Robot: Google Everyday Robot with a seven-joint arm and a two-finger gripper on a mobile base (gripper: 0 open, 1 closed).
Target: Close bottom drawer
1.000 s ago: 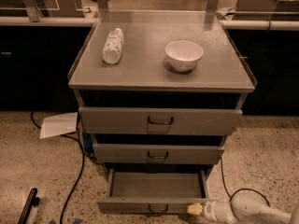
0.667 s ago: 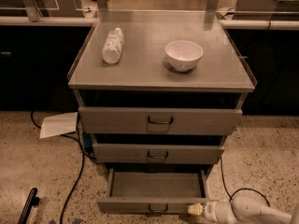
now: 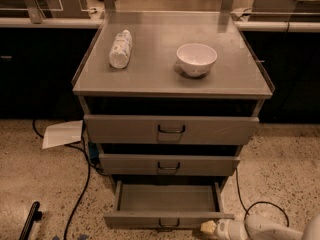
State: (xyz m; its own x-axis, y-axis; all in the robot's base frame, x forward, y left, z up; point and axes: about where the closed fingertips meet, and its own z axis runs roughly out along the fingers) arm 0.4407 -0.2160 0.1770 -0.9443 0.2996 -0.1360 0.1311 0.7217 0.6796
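Note:
The bottom drawer (image 3: 167,219) of the grey metal cabinet is pulled out, its empty inside showing, with a small dark loop handle (image 3: 168,225) at the centre of its front. My gripper (image 3: 206,228) is at the bottom edge of the view, on the end of a white arm that comes in from the right. Its pale tip sits at the right end of the drawer front, just right of the handle. Whether it touches the front is not clear.
The mid-sized drawer (image 3: 169,164) and the widest drawer (image 3: 171,129) above stick out slightly. A white bowl (image 3: 196,59) and a lying bottle (image 3: 120,49) rest on the cabinet top. Black cables (image 3: 80,194), a sheet of paper (image 3: 63,134) and a dark object (image 3: 30,220) lie on the speckled floor.

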